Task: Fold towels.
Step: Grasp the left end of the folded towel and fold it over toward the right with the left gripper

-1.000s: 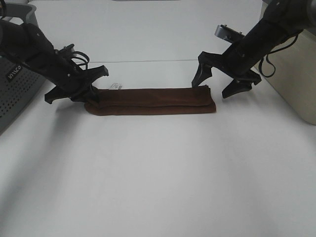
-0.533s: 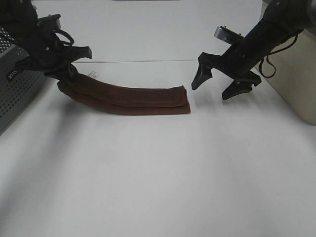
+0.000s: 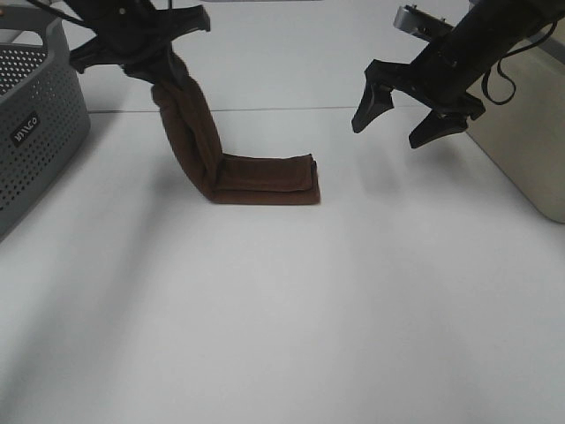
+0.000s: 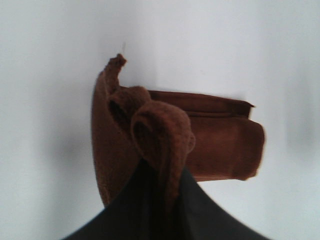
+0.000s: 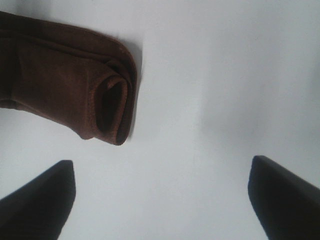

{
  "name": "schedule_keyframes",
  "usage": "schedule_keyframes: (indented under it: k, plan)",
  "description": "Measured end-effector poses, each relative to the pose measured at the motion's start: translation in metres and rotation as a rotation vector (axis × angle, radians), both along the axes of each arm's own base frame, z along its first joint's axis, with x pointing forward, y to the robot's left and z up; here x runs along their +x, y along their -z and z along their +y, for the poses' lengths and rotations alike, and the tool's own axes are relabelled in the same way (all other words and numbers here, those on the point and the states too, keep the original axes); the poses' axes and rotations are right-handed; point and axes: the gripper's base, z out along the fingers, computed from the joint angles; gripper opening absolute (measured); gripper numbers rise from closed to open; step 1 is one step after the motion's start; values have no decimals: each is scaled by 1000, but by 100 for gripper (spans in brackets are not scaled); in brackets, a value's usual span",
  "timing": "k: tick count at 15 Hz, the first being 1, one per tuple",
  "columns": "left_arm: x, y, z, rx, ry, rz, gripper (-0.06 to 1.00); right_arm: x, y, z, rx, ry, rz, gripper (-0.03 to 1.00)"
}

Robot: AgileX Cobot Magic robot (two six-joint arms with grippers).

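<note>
Basket [image 3: 35, 119] left, possibly bin [image 3: 528, 163] right, open table [image 3: 282, 327] between

Exterior high view: set above the near side of the table [image 3: 282, 336], tilted down and facing across it to the far edge. It is wide enough to take in both arms, the grey basket [image 3: 35, 132] on one side and the beige bin [image 3: 530, 150] on the other. Left wrist view: sits just behind the left end effector [image 3: 163, 75] and looks down along it at very close range; the towel [image 4: 220, 140] fills mid-frame. Right wrist view: looks down past the right end effector [image 5: 160, 162], close over the table. All three views share the towel; the stretch lying on the table shows in both wrist views.
</note>
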Motion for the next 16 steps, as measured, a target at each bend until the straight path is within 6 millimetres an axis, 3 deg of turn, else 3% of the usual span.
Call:
schedule_keyframes:
  k: [1, 4, 5, 7, 9, 10, 13, 16]
  plan:
    - [-3, 13, -36, -57, 28, 7, 6, -4, -5, 0, 3, -15, 19, 87]
    - [-3, 46, -67, -95, 12, 24, 9, -9, -7, 1, 8, -32, 60, 87]
    - [-3, 60, -76, -110, 3, 31, 14, -10, -7, 1, 10, -31, 67, 87]
    - [-2, 77, -90, -174, -28, 40, 34, -11, -7, 1, 17, -23, 86, 87]
    - [-2, 79, -101, -261, -64, 48, 55, -11, -7, 2, 21, -19, 89, 87]
    - [-2, 77, -103, -295, -74, 48, 61, -11, -8, 2, 31, -16, 90, 87]
    - [-1, 72, -106, -324, -41, 25, 64, -10, -10, 6, 87, -1, 92, 87]
    - [6, 44, -94, -280, 79, -74, 64, -9, -17, 17, 221, -28, 63, 87]
